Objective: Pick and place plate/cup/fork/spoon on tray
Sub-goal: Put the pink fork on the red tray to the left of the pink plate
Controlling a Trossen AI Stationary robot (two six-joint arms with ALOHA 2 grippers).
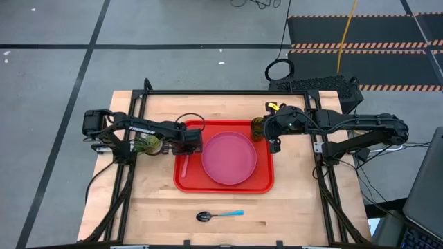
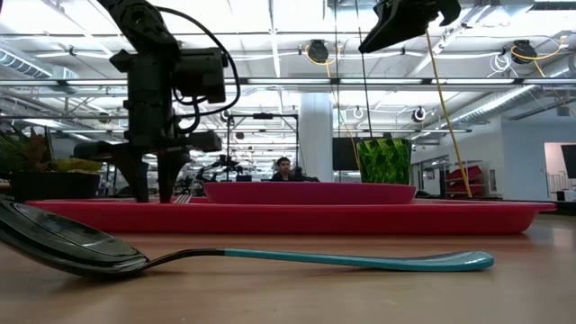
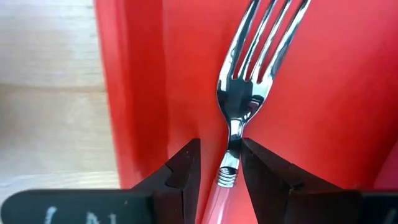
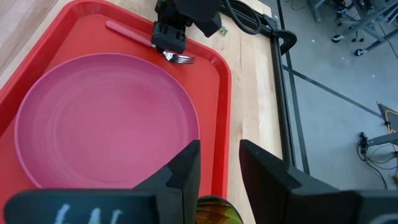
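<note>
The fork (image 3: 239, 102) is lying on the floor of the red tray (image 1: 266, 181), in the strip between the tray's left rim and the pink plate (image 1: 229, 158), left of centre in the high view. Its long axis is running up and down that picture, parallel to the rim, with the pink-red handle trailing toward the lower edge. The left claw (image 1: 190, 142) is standing directly over the fork's neck. In the left wrist view its two dark fingers (image 3: 183, 171) are sitting a narrow gap apart, one on each side of the ridged collar where metal meets handle; whether they are pinching it or only bracketing it cannot be told from these pictures. The fork appears to be resting flat on the tray, so the likely judgement is a release or a just-made placement rather than a lift.

The plate is filling the tray's middle. The green cup (image 1: 257, 127) is standing at the tray's upper right corner, and the right claw (image 1: 275, 144) is hovering high above it, fingers slightly apart and holding nothing; it is the nearer arm for the cup. The spoon (image 1: 219, 215) is lying alone on the worktop (image 1: 152, 214) below the tray, blue handle pointing to the right of the picture, well apart from both claws. A small potted plant (image 1: 147, 144) is sitting left of the tray.
</note>
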